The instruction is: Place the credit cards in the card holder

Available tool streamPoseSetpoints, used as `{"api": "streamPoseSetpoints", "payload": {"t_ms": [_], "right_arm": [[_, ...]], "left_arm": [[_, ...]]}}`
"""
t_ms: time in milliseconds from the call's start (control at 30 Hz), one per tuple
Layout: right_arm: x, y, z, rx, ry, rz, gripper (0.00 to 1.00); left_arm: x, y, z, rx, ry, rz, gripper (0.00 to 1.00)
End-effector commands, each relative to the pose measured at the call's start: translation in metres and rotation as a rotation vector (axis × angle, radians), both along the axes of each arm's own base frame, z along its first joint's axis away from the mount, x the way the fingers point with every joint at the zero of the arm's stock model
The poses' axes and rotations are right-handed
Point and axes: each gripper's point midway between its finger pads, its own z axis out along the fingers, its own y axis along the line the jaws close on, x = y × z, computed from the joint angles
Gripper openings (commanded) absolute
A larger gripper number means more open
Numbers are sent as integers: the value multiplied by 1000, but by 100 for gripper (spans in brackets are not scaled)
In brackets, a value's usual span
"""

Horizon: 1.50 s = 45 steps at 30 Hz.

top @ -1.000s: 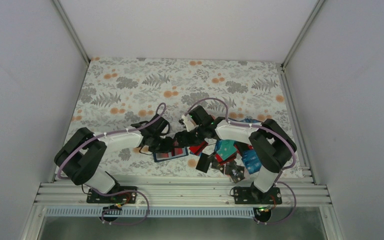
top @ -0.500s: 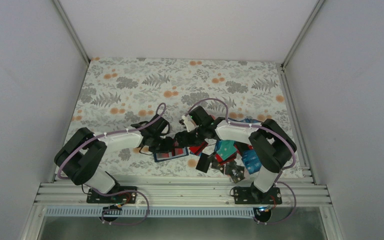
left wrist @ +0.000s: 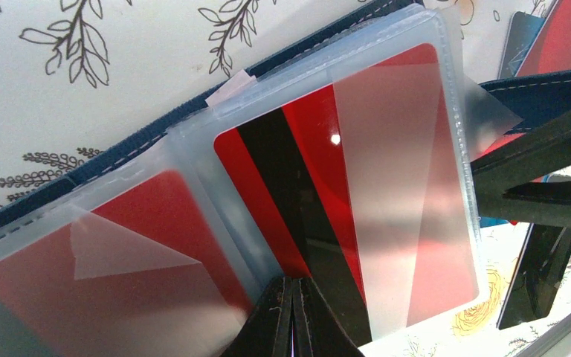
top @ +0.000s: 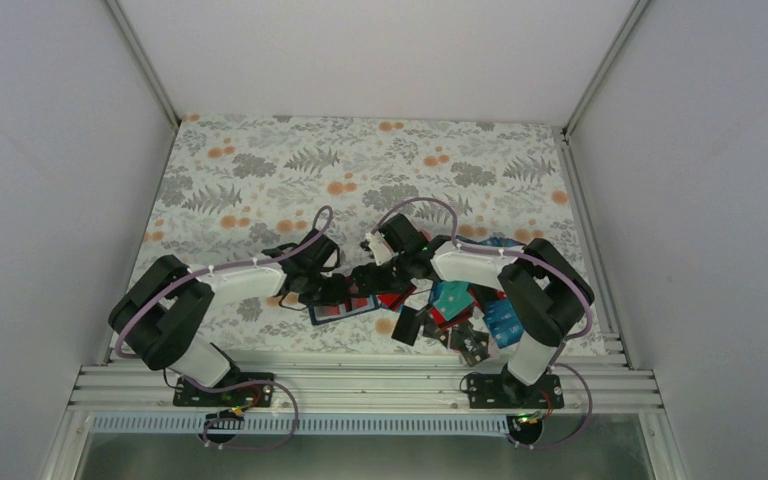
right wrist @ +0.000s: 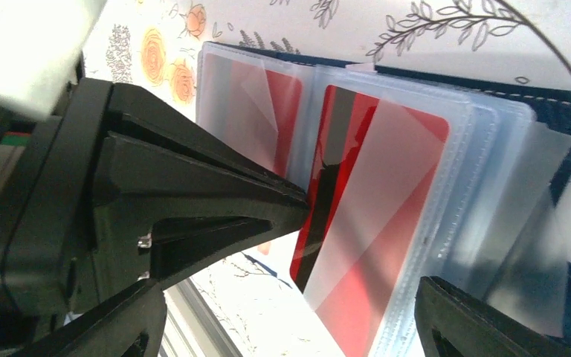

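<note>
The card holder [top: 338, 311] lies open on the flowered cloth, its navy edge [left wrist: 141, 137] framing clear sleeves. A red card [left wrist: 320, 149] with a black stripe sits in the right sleeve, and another red card [left wrist: 149, 216] sits in the left one. My left gripper [left wrist: 295, 312] is shut, its tips resting against the striped card's near edge. My right gripper [right wrist: 290, 327] stands open over the holder's right half, with nothing between its fingers. The loose credit cards [top: 455, 310] are piled to the right of the holder.
The two grippers [top: 360, 283] nearly touch above the holder. A black card [left wrist: 535, 275] and a red card [left wrist: 565, 37] lie just beyond the holder's right side. The metal rail [top: 360, 375] runs along the near edge of the table.
The right gripper has edged slightly right, away from the left gripper. The left arm has stayed put, but the holder has shifted slightly right.
</note>
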Motion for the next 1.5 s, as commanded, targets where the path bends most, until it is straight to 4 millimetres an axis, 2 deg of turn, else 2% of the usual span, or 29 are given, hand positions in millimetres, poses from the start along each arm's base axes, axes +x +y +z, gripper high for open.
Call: {"api": "streamPoseSetpoints", "payload": {"t_ms": [0, 233, 400, 700, 833, 1033, 1133, 1300, 1467], "right_arm": [[-7, 10, 3, 37, 12, 33, 85], [-12, 21, 18, 103, 21, 69, 85], [-13, 28, 30, 139, 17, 87, 85], [-13, 44, 43, 168, 8, 120, 85], [-15, 53, 46, 180, 12, 140, 86], [-21, 73, 49, 190, 12, 177, 86], [-25, 89, 45, 192, 17, 205, 86], [-33, 118, 24, 170, 48, 255, 85], [-31, 125, 9, 143, 69, 259, 85]], "left_arm": [[-11, 10, -14, 47, 43, 9, 2], [-10, 9, -13, 45, 41, 10, 2], [-6, 8, -2, 37, 18, 17, 2], [9, 16, 48, 46, -91, 70, 2], [10, 27, 64, 61, -122, 113, 2], [8, 60, 75, 124, -157, 196, 2], [4, 78, 82, 147, -176, 242, 2], [-3, 99, 95, 159, -215, 297, 2], [-5, 108, 111, 144, -258, 338, 2]]}}
